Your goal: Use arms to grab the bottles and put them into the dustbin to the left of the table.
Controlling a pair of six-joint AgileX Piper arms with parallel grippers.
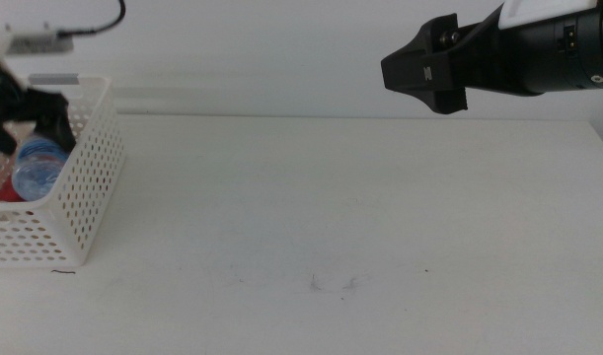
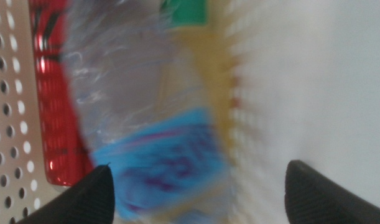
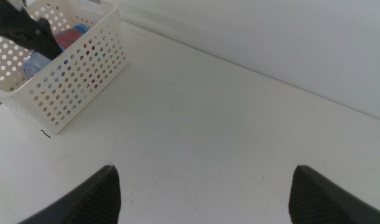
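The white perforated dustbin (image 1: 84,187) stands at the table's (image 1: 331,217) left edge. My left gripper (image 1: 30,133) hangs open over it, jaws spread wide. Below them in the bin lies the clear water bottle (image 1: 37,168) with its blue label. The left wrist view shows that bottle (image 2: 146,124) blurred between the jaws and touching neither, with a red can (image 2: 50,93) and a yellowish bottle (image 2: 211,74) beside it. My right gripper (image 1: 429,69) is raised high at the upper right, open and holding nothing.
The right wrist view looks down on bare white tabletop (image 3: 208,124) with the dustbin (image 3: 71,81) and the left gripper (image 3: 28,31) in the far corner. Faint scuff marks (image 1: 331,284) lie near the table's front. A white wall rises behind.
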